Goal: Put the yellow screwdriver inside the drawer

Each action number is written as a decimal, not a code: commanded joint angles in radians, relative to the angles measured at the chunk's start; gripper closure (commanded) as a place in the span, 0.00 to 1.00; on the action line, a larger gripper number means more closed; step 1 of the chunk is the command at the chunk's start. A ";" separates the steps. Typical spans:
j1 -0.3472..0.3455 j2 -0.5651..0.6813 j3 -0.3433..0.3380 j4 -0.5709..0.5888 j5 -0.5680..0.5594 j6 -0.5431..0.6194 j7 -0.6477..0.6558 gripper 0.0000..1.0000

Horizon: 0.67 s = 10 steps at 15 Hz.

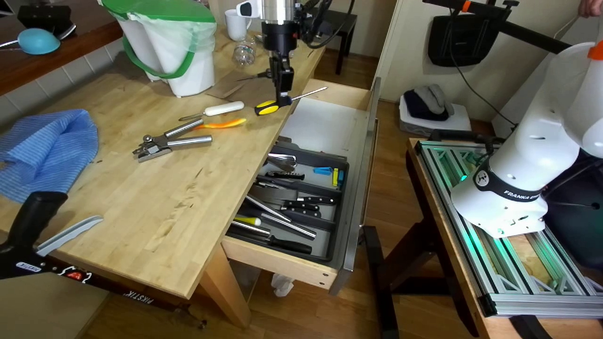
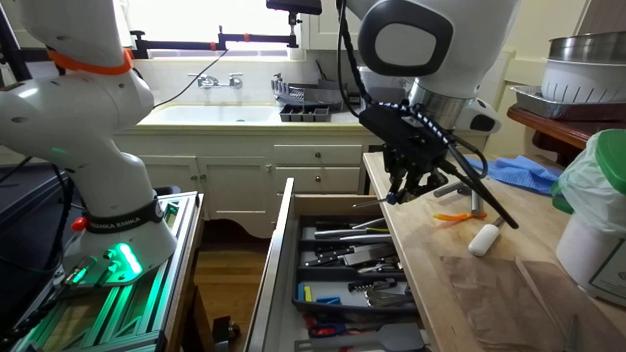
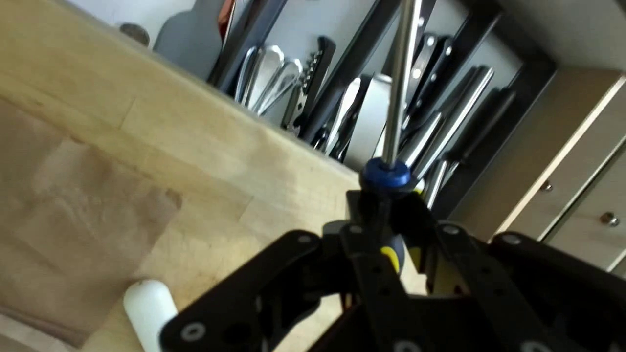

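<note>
The yellow screwdriver [image 1: 267, 108] has a yellow and dark handle, a blue collar and a thin metal shaft. My gripper [image 1: 284, 98] is shut on it near the collar, also in the wrist view [image 3: 381, 208]. The handle is over the table near its edge, and the shaft [image 2: 370, 202] points out over the drawer. The handle does not touch the table. In the wrist view the shaft [image 3: 402, 83] points away from the jaws, and the fingers hide part of the handle. The light-wood drawer [image 1: 325, 123] is open, with a black divided tray [image 2: 296, 274] full of utensils.
On the table [image 1: 188, 188] lie grey metal pliers [image 1: 174, 141], an orange-handled tool [image 1: 224, 124], a white-handled tool [image 1: 224, 108] and a blue cloth [image 1: 52, 146]. A white bin with a green lid [image 1: 188, 61] stands behind. A grabber tool is at the near corner.
</note>
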State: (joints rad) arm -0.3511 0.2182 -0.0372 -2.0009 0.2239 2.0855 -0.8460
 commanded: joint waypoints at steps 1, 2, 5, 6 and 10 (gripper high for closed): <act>0.002 -0.075 -0.068 -0.106 -0.040 -0.039 -0.183 0.94; 0.004 -0.073 -0.089 -0.129 -0.068 -0.017 -0.220 0.94; 0.004 -0.054 -0.145 -0.204 -0.183 0.088 -0.322 0.94; -0.007 -0.051 -0.166 -0.238 -0.214 0.128 -0.356 0.94; -0.027 0.001 -0.255 -0.337 -0.423 0.453 -0.326 0.94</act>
State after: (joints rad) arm -0.3626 0.1980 -0.2435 -2.2726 -0.0864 2.3452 -1.1733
